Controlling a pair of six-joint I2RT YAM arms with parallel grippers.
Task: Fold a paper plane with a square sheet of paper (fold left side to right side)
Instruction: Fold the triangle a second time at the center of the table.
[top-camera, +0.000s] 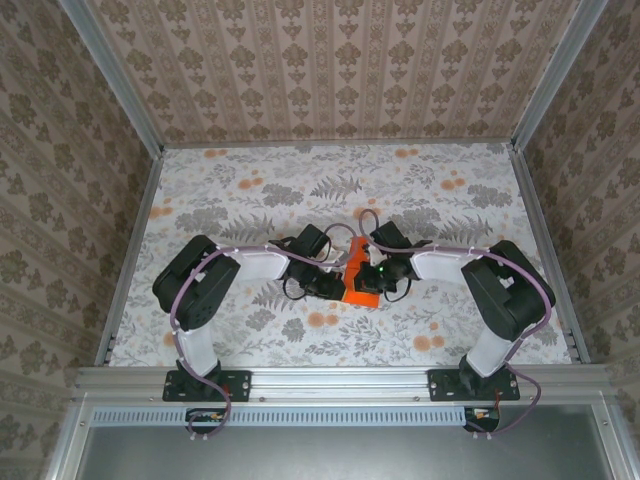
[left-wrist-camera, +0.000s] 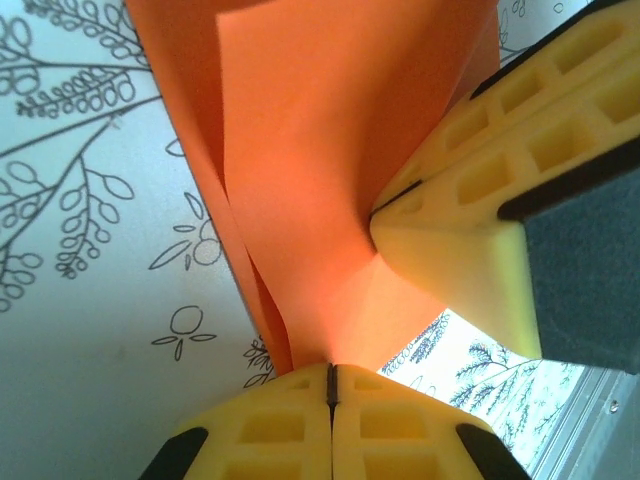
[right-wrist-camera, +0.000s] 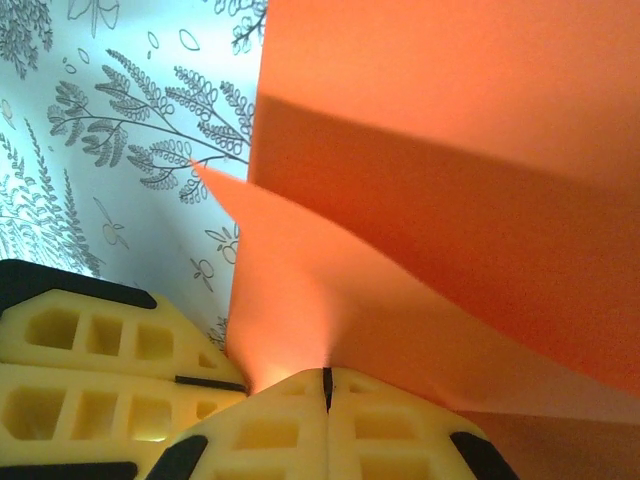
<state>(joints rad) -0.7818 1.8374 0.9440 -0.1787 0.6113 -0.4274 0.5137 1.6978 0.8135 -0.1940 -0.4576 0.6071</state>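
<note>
The square sheet of paper (top-camera: 356, 282), bright orange and folded into layers, is between my two grippers over the middle of the table. My left gripper (top-camera: 335, 286) is shut on one edge of it. In the left wrist view its jaws (left-wrist-camera: 332, 372) meet on the paper (left-wrist-camera: 300, 170), which fans upward in two layers. My right gripper (top-camera: 380, 274) is shut on top of the paper, in from its edges. Its jaws (right-wrist-camera: 327, 378) press on the paper's surface. The two grippers nearly touch. I cannot tell whether the paper has the paper plane's pointed shape.
A floral-print cloth (top-camera: 300, 190) covers the table, with wallpapered walls (top-camera: 330, 70) on three sides. The right gripper's fingers (left-wrist-camera: 470, 230) crowd the left wrist view. The left gripper's fingers (right-wrist-camera: 90, 350) sit at the lower left of the right wrist view. A metal rail (top-camera: 340, 378) runs along the near edge.
</note>
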